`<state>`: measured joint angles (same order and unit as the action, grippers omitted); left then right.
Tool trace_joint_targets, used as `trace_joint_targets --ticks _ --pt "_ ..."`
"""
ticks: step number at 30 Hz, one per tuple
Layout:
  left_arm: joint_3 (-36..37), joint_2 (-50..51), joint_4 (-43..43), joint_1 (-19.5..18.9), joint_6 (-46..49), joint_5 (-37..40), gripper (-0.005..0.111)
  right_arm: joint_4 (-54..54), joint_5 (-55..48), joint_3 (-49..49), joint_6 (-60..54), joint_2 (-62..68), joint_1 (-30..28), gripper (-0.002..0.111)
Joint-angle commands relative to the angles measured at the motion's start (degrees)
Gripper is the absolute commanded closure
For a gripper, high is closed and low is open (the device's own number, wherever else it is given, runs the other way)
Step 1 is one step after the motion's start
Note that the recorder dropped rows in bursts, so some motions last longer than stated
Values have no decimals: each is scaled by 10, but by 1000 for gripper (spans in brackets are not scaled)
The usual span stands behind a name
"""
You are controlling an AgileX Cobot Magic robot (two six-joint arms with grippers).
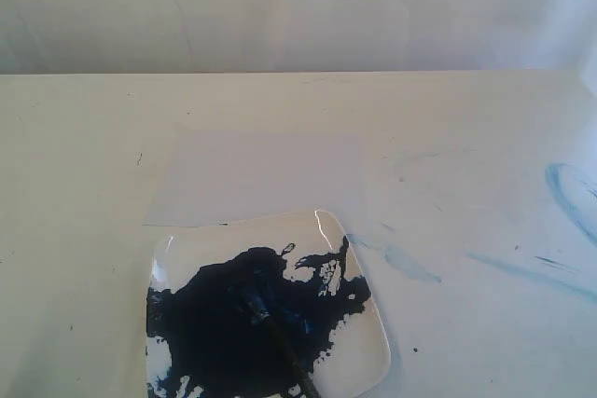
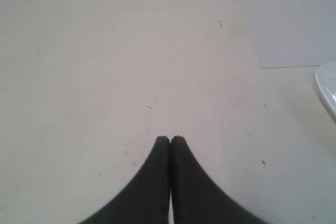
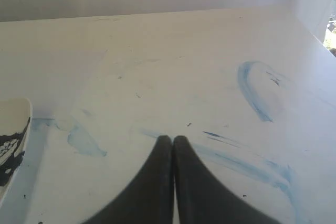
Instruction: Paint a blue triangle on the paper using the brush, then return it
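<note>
Painting not begun: left hand (image 2: 170,139) and right hand (image 3: 172,138) closed, empty. Next, one must open and take the thin black-handled brush (image 1: 283,342).

Glossy white plate (image 1: 368,361), wet dark paint puddle (image 1: 233,323); matt paper (image 1: 256,179) on a smooth, smeared table (image 1: 75,184)

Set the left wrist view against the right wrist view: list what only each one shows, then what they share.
Only the left wrist view shows the left edge of the thin pale lavender-white rectangular paper, blank there, and the black left gripper, jaws shut. Only the right wrist view shows pale light-blue smears on the off-white table, dark-blue paint on the glossy white square plate, and the black right gripper, jaws shut. Both share part of the paper, an edge of that plate and the table.
</note>
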<state>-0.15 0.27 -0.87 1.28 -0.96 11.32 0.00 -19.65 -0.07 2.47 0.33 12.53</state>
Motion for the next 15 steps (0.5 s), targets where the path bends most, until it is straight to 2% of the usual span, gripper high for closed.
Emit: trace_joint_targets --ticks 1,15 --pt "1 -3 4 2 -3 -2 107 0 4 1 2 -3 1 108" --pt "1 -3 4 2 -3 -2 107 0 0 1 3 -3 1 108"
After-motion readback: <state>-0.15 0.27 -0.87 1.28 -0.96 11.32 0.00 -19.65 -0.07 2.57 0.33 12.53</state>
